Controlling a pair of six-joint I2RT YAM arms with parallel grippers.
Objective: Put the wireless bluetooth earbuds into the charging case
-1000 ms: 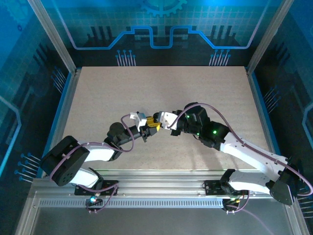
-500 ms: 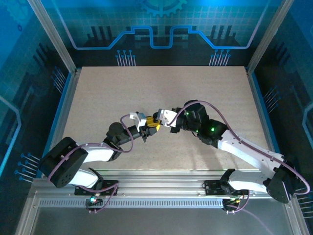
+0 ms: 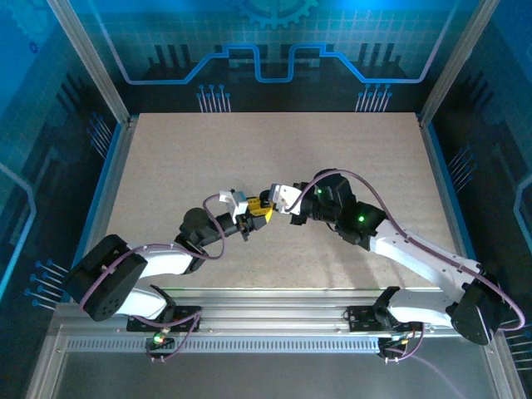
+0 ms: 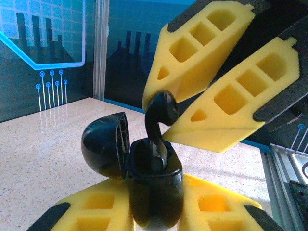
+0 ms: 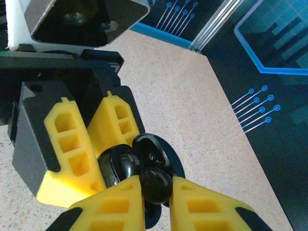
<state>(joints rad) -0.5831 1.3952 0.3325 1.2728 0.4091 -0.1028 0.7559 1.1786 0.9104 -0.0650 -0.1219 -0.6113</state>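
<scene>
A black earbud stands with its rounded head up and its stem pointing down into the open mouth of the black charging case. How deep the stem sits in the socket cannot be told. The case's lid is swung open to the left in the left wrist view, hinged at the rim and showing its hollow inside.

The right gripper is closed on the earbud, its two yellow pads pinching the head from either side. In the right wrist view the same earbud sits clamped between the tips of the right gripper, right over the glossy case and its open lid.

The left gripper is closed on the charging case, gripping its lower body between its own yellow pads and holding it mouth-up, off the desk. In the right wrist view the left gripper reaches in from the left with the case at its tips.

From above, the left gripper and the right gripper meet tip to tip over the middle of the speckled beige desk, each arm bent inward from its own side. The case and the earbud are too small to tell apart there.
</scene>
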